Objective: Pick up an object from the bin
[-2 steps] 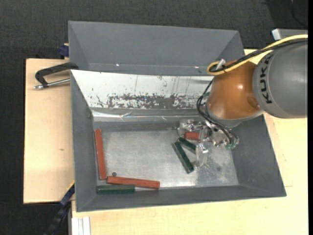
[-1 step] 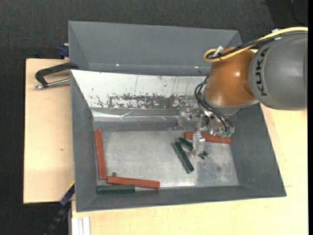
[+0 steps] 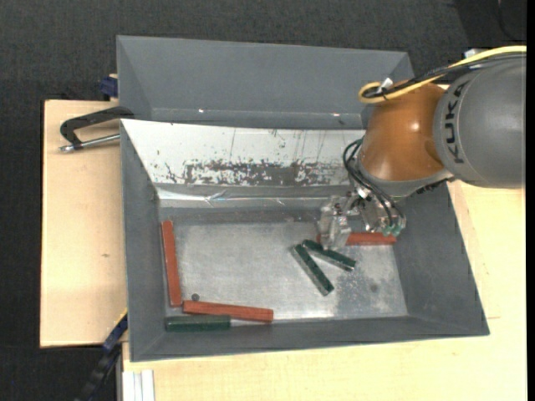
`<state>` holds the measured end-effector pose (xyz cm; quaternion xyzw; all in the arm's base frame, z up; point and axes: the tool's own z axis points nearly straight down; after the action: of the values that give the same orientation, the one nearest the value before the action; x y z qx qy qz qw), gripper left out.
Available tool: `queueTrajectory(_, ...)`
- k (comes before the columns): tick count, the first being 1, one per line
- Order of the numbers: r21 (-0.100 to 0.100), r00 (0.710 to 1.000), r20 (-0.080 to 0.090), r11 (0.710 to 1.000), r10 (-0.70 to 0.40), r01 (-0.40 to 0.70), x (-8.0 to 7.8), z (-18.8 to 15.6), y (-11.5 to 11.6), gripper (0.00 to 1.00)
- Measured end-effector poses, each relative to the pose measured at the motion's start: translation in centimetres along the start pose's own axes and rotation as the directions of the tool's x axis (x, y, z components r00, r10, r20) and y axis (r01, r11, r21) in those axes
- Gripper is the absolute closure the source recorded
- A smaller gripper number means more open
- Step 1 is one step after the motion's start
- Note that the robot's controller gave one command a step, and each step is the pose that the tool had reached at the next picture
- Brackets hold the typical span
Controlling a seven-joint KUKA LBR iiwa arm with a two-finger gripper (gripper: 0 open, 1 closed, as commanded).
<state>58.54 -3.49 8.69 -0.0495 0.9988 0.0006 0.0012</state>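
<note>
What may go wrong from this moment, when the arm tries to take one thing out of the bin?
1. The two dark green sticks lie touching each other at an angle, just below the gripper. A grasp there may catch both, or push one away and miss.
2. The short red stick lies close beside the gripper, partly under the wrist. It may be knocked aside or get in the way of the grasp.

Floor: dark, coarse carpet (image 3: 251,7), beyond the claw (image 3: 338,230) and to its left.
Furniture: pale flat bench (image 3: 79,224), well left of claw.
Light: bright sheen on bin wall (image 3: 251,153), just behind claw.
</note>
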Motion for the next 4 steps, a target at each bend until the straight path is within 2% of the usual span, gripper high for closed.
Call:
queueTrajectory(1, -0.001, 1.000, 0.000, 1.000, 0.001, -0.001, 0.01, 0.02, 0.02, 0.00)
queueTrajectory(2, -0.001, 1.000, 0.000, 1.000, 0.001, -0.001, 0.01, 0.02, 0.01, 1.00)
queueTrajectory(3, -0.001, 1.000, 0.000, 1.000, 0.001, -0.001, 0.01, 0.02, 0.01, 0.00)
queueTrajectory(4, -0.001, 1.000, 0.000, 1.000, 0.001, -0.001, 0.01, 0.02, 0.01, 0.00)
